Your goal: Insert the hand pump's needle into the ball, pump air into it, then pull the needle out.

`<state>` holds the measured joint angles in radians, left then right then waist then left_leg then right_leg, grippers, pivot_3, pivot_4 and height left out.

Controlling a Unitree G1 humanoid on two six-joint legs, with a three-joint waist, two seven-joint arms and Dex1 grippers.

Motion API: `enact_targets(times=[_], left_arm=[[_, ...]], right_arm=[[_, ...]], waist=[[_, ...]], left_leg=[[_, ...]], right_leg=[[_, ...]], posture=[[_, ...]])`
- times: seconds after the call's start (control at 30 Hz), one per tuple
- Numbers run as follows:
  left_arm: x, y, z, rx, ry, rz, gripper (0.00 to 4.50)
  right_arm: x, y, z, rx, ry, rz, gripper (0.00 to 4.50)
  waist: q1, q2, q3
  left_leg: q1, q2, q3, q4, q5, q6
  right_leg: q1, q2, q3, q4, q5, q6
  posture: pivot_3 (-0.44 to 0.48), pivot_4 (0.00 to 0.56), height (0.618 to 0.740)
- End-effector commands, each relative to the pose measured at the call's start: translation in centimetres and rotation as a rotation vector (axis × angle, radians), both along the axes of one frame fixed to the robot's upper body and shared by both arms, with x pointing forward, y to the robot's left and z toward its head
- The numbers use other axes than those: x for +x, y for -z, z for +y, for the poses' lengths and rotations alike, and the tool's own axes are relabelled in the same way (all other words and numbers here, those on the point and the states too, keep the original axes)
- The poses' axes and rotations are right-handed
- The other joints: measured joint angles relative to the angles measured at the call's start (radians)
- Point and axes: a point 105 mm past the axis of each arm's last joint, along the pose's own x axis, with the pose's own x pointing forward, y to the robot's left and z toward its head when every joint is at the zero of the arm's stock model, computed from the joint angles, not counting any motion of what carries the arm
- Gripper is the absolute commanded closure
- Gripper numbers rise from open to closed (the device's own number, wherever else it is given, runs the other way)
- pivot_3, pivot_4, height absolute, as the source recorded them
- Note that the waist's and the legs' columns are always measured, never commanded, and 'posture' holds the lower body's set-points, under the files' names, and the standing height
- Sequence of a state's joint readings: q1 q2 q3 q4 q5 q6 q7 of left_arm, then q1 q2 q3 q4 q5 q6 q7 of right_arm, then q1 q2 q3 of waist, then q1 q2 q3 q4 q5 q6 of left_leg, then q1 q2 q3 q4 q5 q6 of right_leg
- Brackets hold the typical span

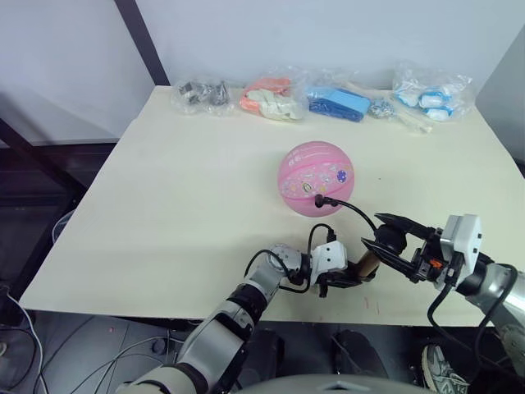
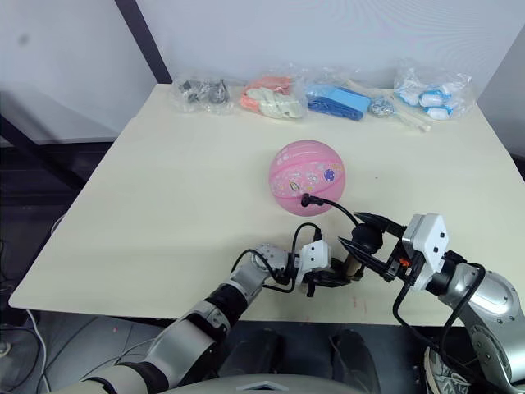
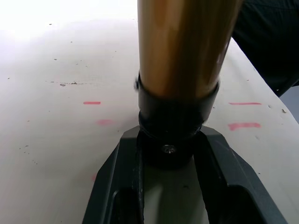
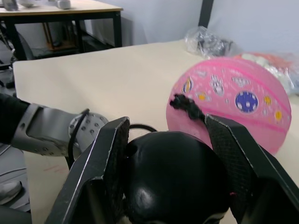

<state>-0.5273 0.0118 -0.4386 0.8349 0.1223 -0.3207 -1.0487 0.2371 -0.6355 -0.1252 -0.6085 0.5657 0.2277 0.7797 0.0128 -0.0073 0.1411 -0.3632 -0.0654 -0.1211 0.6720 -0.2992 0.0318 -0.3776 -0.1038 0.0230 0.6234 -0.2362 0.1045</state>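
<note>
Left eye view shows the ball [image 1: 316, 178] resting round on the tabletop [image 1: 164, 205], about midway across and nearer the robot than the row of plastic bags [image 1: 324, 97] along the far edge. The needle's black fitting [image 1: 321, 199] sits against the ball's near face, so the needle itself seems already pushed in, though the pin is too small to make out. From there the thin black hose [image 1: 357, 212] loops back toward the robot to the hand pump [image 1: 365, 264], which lies low over the near edge of the tabletop between the two arms. The left gripper [image 1: 338, 277] has its jaws pinching the black end cap at the base of the gold barrel, as the left wrist view makes plain; this hold likely serves to anchor the barrel so it cannot slide while the handle works. The right gripper [image 1: 392, 242] comes in from the other side, its jaws closed around the rounded black handle [image 4: 173, 179], a grip suited to pushing and drawing the handle along the barrel's line. With the two ends held apart like this and the ball left free on the tabletop, the pumping step looks to be in hand; pulling the needle out is not yet done.
</note>
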Motion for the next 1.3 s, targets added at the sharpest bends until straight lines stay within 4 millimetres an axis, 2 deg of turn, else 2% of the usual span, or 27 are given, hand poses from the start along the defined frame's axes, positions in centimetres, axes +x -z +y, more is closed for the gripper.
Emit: enact_targets(times=[0.03, 0.57, 0.8, 0.97, 1.07, 1.17, 1.23, 1.3], left_arm=[[-0.8, 2.3, 1.4, 0.07, -0.021, 0.076, 3.47], [-0.8, 2.3, 1.2, 0.071, -0.006, 0.077, 3.47], [-0.9, 2.3, 1.2, 0.072, -0.003, 0.08, 3.47], [-0.9, 2.3, 1.1, 0.072, -0.004, 0.077, 3.47], [-0.8, 2.2, 1.1, 0.072, -0.001, 0.074, 3.47], [-0.8, 2.2, 1.1, 0.073, 0.0, 0.073, 3.47], [-0.8, 2.3, 1.1, 0.074, 0.003, 0.073, 3.47], [-0.9, 2.3, 1.1, 0.075, 0.005, 0.072, 3.47]], right_arm=[[-0.5, 0.1, 0.4, 0.015, -0.041, 0.047, 2.34], [-1.2, -11.1, -1.9, 0.052, -0.104, -0.102, 2.34], [-1.5, -14.1, -2.9, 0.05, -0.103, -0.136, 2.34], [-1.6, -15.1, -3.1, 0.05, -0.115, -0.143, 2.34], [-1.6, -15.0, -3.0, 0.051, -0.124, -0.127, 2.34], [-1.4, -14.0, -2.9, 0.041, -0.114, -0.096, 2.34], [-1.4, -11.9, -2.4, 0.022, -0.123, -0.042, 2.34], [-1.4, -10.7, -2.0, 0.021, -0.124, -0.021, 2.34]], waist=[[0.0, 0.0, 0.0], [0.002, 0.0, 0.006], [0.002, 0.0, 0.007], [0.003, -0.001, 0.007], [0.003, -0.001, 0.007], [0.003, -0.001, 0.007], [0.003, -0.002, 0.007], [0.003, -0.002, 0.006]], left_leg=[[0.0, 0.0, 0.0, 0.0, 0.0, 0.0], [-0.004, 0.0, -0.001, -0.001, 0.0, 0.0], [-0.004, 0.0, 0.0, -0.001, 0.0, 0.0], [-0.004, 0.0, 0.0, -0.001, 0.0, 0.0], [-0.005, 0.0, 0.0, -0.001, 0.0, 0.0], [-0.005, 0.0, 0.0, -0.001, 0.0, 0.0], [-0.004, 0.0, 0.0, -0.001, 0.0, 0.0], [-0.004, 0.0, -0.001, -0.001, 0.0, 0.0]], right_leg=[[0.0, 0.0, 0.0, 0.0, 0.0, 0.0], [-0.002, -0.001, 0.001, 0.0, 0.0, -0.001], [-0.002, -0.002, 0.001, -0.001, 0.0, -0.001], [-0.002, -0.002, 0.001, -0.001, 0.0, -0.001], [-0.002, -0.002, 0.001, -0.001, 0.0, -0.001], [-0.002, -0.002, 0.001, -0.001, 0.0, -0.001], [-0.002, -0.002, 0.001, -0.001, 0.0, -0.001], [-0.001, -0.002, 0.0, -0.001, 0.0, -0.001]], posture=[[0.0, 0.15, 0.74], [0.0, 0.15, 0.74], [0.0, 0.15, 0.74], [0.0, 0.15, 0.74], [0.0, 0.15, 0.74], [0.0, 0.15, 0.74], [0.0, 0.15, 0.74], [0.0, 0.15, 0.74]])
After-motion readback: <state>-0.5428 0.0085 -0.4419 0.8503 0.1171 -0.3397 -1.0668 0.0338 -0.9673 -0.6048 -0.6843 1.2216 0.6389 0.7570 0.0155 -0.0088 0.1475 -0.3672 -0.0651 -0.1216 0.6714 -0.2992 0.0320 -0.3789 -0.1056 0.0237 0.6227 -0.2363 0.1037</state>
